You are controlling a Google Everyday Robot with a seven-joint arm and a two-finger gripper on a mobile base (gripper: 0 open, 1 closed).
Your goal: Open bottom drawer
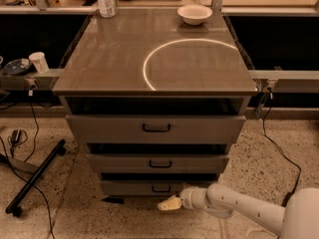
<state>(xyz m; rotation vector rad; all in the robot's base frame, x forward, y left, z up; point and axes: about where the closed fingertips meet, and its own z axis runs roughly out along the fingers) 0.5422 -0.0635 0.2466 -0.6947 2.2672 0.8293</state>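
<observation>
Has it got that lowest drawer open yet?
Not yet. The approach looks done: the gripper sits just below the handle of the bottom drawer. In hand: lining up on that handle. Left: gripping it and pulling, since the drawer front does not look pulled out.
</observation>
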